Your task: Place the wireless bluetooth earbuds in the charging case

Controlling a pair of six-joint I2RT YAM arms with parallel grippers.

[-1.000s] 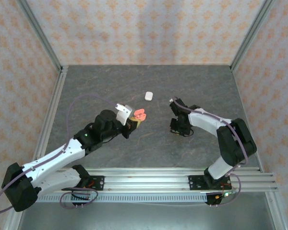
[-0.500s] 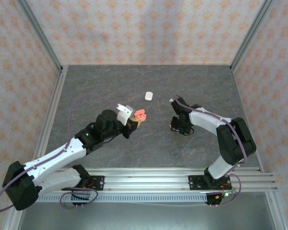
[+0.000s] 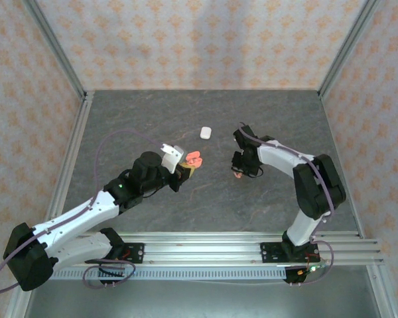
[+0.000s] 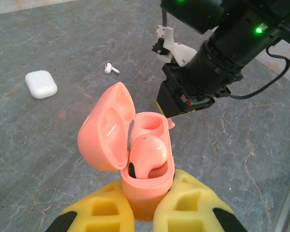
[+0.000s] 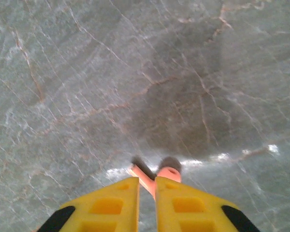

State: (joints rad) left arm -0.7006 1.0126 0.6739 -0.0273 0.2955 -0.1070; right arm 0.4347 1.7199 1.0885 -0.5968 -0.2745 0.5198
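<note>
Pink charging case (image 4: 145, 145), lid open, is sitting clamped in the left end effector (image 4: 146, 212) at lower centre; right end effector (image 5: 146, 195) is just above a pink earbud (image 5: 168, 174) on the table.

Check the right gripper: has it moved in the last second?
Yes. The right gripper, just above a pink earbud, has shifted slightly up in the top view.

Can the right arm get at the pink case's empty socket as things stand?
Probably yes: the left gripper holds the pink case, lid open, that socket bare; the right gripper, not yet holding a pink earbud, hangs just beside it.
</note>
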